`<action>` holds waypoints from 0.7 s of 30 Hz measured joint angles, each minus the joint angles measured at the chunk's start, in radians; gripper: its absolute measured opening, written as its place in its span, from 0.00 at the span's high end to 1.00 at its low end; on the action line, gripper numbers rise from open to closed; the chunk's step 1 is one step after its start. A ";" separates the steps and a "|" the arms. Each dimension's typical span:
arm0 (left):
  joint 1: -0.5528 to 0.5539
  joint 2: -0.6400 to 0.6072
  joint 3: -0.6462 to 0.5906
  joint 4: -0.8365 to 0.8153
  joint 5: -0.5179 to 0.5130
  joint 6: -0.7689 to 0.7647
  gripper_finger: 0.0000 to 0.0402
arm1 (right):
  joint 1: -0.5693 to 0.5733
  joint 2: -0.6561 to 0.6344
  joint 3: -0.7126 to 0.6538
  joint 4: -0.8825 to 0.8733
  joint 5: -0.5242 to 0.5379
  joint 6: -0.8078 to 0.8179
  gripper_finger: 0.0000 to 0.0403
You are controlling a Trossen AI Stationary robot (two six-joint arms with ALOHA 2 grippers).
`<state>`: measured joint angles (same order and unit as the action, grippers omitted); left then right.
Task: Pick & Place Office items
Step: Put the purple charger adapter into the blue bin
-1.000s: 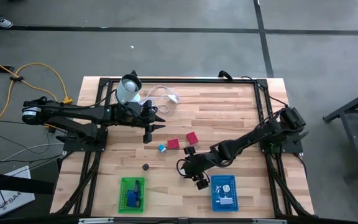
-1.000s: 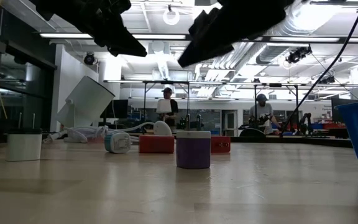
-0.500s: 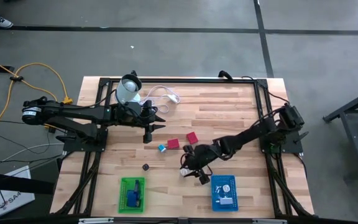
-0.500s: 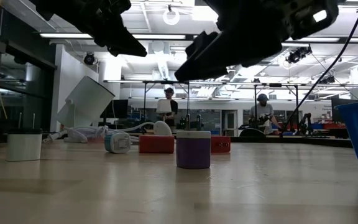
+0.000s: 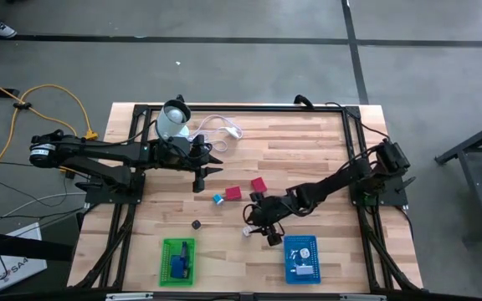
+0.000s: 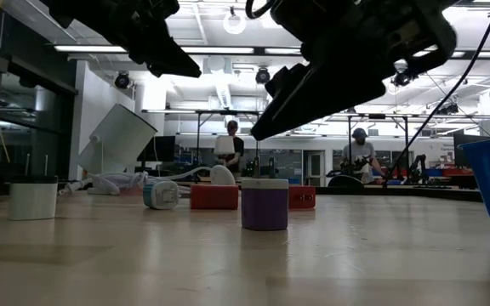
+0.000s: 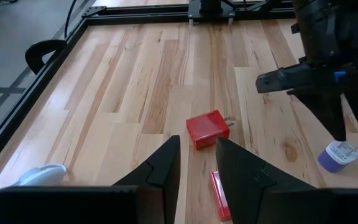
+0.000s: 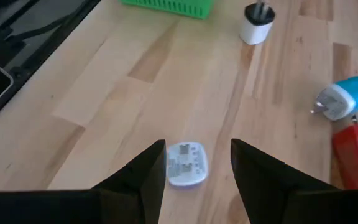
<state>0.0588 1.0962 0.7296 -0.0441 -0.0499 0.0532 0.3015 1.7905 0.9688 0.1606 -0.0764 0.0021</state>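
Small office pieces lie on the wooden table: two red blocks [image 5: 233, 193] [image 5: 259, 185], a blue-and-white plug piece [image 5: 218, 199], a dark-topped round piece [image 5: 197, 224] and a pale lilac piece [image 5: 247, 232]. My right gripper [image 5: 254, 224] hovers open above the lilac piece [image 8: 187, 163], which shows on the table between its fingers; in the low view the right gripper [image 6: 262, 132] hangs clear of the lilac piece [image 6: 264, 204]. My left gripper [image 5: 199, 174] waits open in the air toward the far left, with a red block [image 7: 207, 129] ahead of it.
A green basket [image 5: 178, 261] and a blue basket [image 5: 301, 259] stand at the near edge, each with pieces inside. A white desk lamp [image 5: 172, 119] and a coiled white cable [image 5: 220, 127] lie at the far edge. Black frame rails [image 5: 354, 142] border the table.
My right gripper has come down a little beside the blue basket, ending above the lilac piece. No piece on the table has moved.
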 joint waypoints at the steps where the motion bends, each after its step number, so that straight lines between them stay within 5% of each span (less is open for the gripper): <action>1: 0.000 0.000 0.000 0.000 0.000 0.000 0.76 | 0.000 0.000 0.000 -0.003 -0.004 0.005 0.59; 21: 0.000 0.000 0.000 0.000 0.000 0.000 0.76 | 0.000 0.050 0.002 -0.050 0.006 0.039 0.59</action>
<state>0.0586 1.0962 0.7296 -0.0437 -0.0501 0.0532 0.3012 1.8404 0.9703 0.1110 -0.0705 0.0410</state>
